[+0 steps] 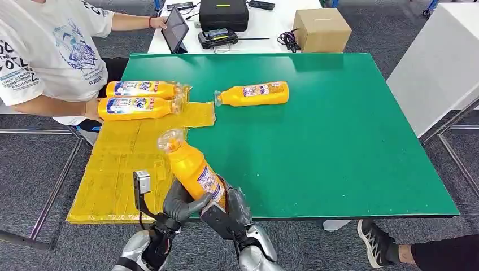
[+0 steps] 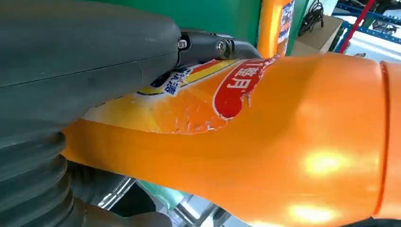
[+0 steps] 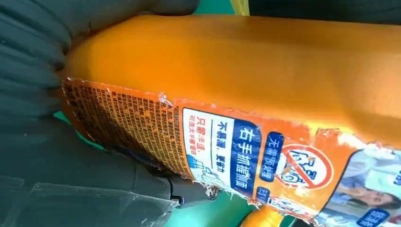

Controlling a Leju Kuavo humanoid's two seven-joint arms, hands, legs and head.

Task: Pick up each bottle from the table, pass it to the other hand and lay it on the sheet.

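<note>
Two bottles [image 1: 138,97] already lie side by side on the far end of the yellow sheet [image 1: 113,169]; a person's hand [image 1: 92,110] rests at the nearer one. One more bottle [image 1: 252,94] lies on its side on the green table [image 1: 339,141], just off the sheet's corner. We're mid-handover on the third bottle [image 1: 192,169]: it's tilted, cap away from us, held over the near table edge where sheet meets bare table. Left hand [image 1: 179,204] is open around its lower body; right hand [image 1: 229,212] clasps the same end from the other side. Both wrist views show fingers against the label. Which hand is giving we can't tell. Next, we judge: receiving grip must be firm before the other lets go, then swing left and lay it down on free sheet.
</note>
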